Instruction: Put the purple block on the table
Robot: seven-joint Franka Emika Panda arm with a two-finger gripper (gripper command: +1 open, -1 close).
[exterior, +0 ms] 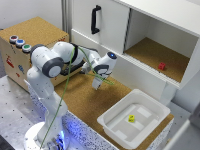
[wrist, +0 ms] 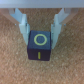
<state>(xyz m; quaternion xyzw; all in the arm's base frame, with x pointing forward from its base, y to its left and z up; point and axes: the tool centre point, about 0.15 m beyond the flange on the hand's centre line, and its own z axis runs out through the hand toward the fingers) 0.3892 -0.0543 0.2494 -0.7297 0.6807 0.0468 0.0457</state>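
Observation:
In the wrist view the purple block (wrist: 40, 46), a small dark cube with yellow ring markings, is held above the brown cork table (wrist: 15, 65). My gripper (wrist: 41, 37) straddles it, with one finger (wrist: 22, 25) on each side pressed against the block's sides. The jaws are closed on the block. In the exterior view the gripper (exterior: 96, 84) hangs low over the table (exterior: 85, 102) near its middle. The block is too small to make out there.
A white plastic tray (exterior: 115, 125) holding a small yellow block (exterior: 131, 118) sits on the exterior view's right. A white cabinet stands behind, with a small red block (exterior: 161, 66) on its cork shelf. A cork-topped box (exterior: 30, 45) with buttons stands on the left.

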